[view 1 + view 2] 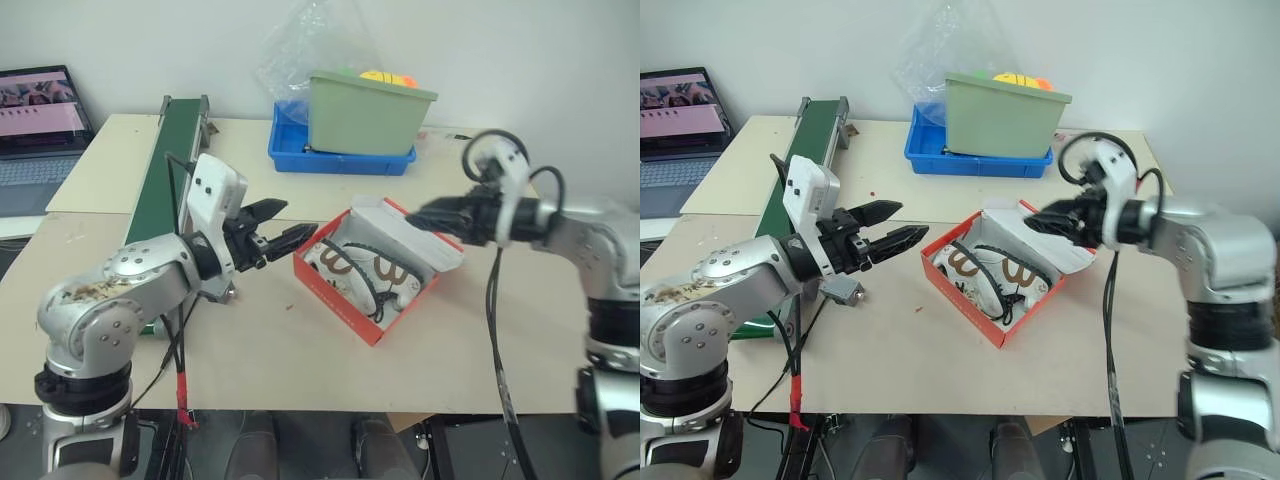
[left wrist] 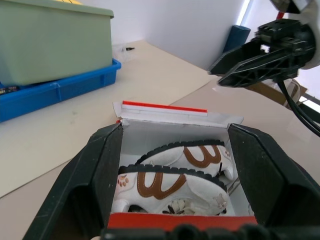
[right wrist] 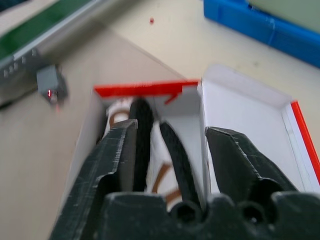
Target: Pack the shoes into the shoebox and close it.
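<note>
The red-orange cardboard shoebox [image 1: 372, 283], white inside, sits open near the middle of the pale counter [image 1: 300, 360], turned at a slant; both cream shoes with brown trim and dark soles [image 1: 365, 272] lie side by side inside it, and its hinged lid [image 1: 412, 236] leans back toward the far right, white lining up. The left gripper [image 1: 278, 236] hovers just left of the box with its black fingers spread and empty, pointing at the box's near-left end; the left wrist view looks between those fingers [image 2: 97, 172] straight into the box, showing the brown curved marks on the shoes' sides and the red strip along the far wall, details the head views leave small. The right gripper [image 1: 1038, 221] hangs over the lid at the box's far right corner; in the right wrist view its fingers [image 3: 116, 150] stand apart with nothing between them, above the shoe soles and the lid's white inside. That view also catches a small grey block [image 3: 50, 82] on the counter beside a green conveyor belt [image 1: 165, 150]. Behind the box, the head views show a pale green plastic bin [image 1: 366, 113] resting in a blue tray [image 1: 290, 150]; a laptop [image 1: 38, 125] sits at the far left.
</note>
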Available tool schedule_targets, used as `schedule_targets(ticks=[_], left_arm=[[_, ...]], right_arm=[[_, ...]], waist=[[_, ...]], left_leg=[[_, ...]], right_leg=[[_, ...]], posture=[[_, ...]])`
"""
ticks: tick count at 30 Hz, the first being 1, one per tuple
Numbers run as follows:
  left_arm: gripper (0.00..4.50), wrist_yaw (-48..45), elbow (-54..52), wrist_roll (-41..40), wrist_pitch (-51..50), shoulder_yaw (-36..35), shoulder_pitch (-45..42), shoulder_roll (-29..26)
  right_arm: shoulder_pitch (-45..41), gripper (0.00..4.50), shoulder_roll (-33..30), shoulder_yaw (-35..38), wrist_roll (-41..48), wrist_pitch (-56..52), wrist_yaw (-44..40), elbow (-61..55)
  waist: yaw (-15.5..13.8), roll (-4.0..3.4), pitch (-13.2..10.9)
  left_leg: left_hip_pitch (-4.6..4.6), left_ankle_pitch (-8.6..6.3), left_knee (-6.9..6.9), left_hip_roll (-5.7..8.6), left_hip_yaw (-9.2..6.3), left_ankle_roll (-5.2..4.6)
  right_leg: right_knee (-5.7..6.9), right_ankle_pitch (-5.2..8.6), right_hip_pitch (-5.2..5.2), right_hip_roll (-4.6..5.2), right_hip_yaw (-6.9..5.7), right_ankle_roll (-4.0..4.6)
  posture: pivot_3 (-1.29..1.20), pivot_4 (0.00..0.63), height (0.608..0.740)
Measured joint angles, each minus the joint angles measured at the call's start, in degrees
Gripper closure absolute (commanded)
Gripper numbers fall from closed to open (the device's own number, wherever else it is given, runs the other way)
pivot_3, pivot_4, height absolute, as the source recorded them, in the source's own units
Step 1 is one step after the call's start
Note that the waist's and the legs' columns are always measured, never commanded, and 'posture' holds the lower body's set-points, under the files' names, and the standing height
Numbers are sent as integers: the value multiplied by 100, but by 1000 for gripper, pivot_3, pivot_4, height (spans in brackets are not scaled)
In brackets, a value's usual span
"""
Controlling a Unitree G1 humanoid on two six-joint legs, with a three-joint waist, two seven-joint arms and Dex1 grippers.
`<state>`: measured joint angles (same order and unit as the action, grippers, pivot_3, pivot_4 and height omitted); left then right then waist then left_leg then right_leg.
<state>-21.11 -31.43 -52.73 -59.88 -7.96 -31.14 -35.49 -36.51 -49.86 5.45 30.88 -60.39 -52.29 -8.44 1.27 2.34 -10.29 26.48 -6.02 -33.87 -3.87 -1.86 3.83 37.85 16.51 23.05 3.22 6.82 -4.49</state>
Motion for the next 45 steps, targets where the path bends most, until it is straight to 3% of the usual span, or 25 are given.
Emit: schedule_targets(ticks=[1,3,4,7,12,15,19,33,38,45], left_arm=[[956,-133,93,37,3,85,-88,-47],[956,-362,202,91,9,225,-229,-105],[956,-440,221,94,11,252,-257,-131],[956,-774,312,111,12,443,-417,-242],[956,-1135,311,135,-57,586,-475,-627],[956,-1305,200,205,-119,738,-380,-957],[956,-1293,189,367,-262,832,-238,-1122],[956,-1138,-308,309,-654,542,294,-1511],[956,-1074,-381,294,-761,403,299,-1539],[956,-1046,-408,309,-789,415,289,-1574]], right_arm=[[324,3445,-165,137,80,7,-84,-120],[873,4321,-396,330,160,39,-220,-288],[1030,4479,-442,367,168,47,-244,-314],[1763,4479,-454,626,171,266,-231,-326],[2477,4479,323,1156,185,834,42,274],[2617,4479,711,1020,6,1338,172,646],[2358,4479,1214,857,-252,2018,291,1412],[876,4479,1961,594,-1058,4134,391,4524],[564,4479,2179,555,-1234,4695,433,5080],[530,4479,2202,581,-1432,5484,733,4818]], waist=[[-9,0,0],[-18,0,0],[-20,0,0],[2,0,0],[73,0,0],[126,-2,1],[160,-3,0],[132,-5,-1],[143,-7,-2],[139,-8,-3]], left_leg=[[0,0,-1,0,1,0],[-1,0,-3,0,1,0],[-3,0,-3,-1,1,0],[-4,0,-3,-1,2,0],[-8,0,-4,-1,3,-1],[-12,0,-6,0,4,-1],[-14,1,-7,-1,4,-1],[-18,0,-6,0,5,-1],[-19,1,-6,0,5,0],[-20,1,-6,-1,5,0]], right_leg=[[0,0,0,0,1,0],[0,1,0,0,2,-1],[0,1,-2,-1,1,-1],[-1,1,-2,-1,5,-2],[5,2,-4,-2,8,-3],[6,2,-8,0,9,-4],[10,2,-6,-2,10,-4],[9,3,-15,-1,9,-5],[11,3,-14,-1,9,-5],[14,3,-15,-2,9,-5]], posture=[[0,150,740],[0,150,740],[0,150,740],[0,150,740],[0,150,740],[0,150,740],[0,150,740],[0,150,740],[0,150,740],[0,150,740]])
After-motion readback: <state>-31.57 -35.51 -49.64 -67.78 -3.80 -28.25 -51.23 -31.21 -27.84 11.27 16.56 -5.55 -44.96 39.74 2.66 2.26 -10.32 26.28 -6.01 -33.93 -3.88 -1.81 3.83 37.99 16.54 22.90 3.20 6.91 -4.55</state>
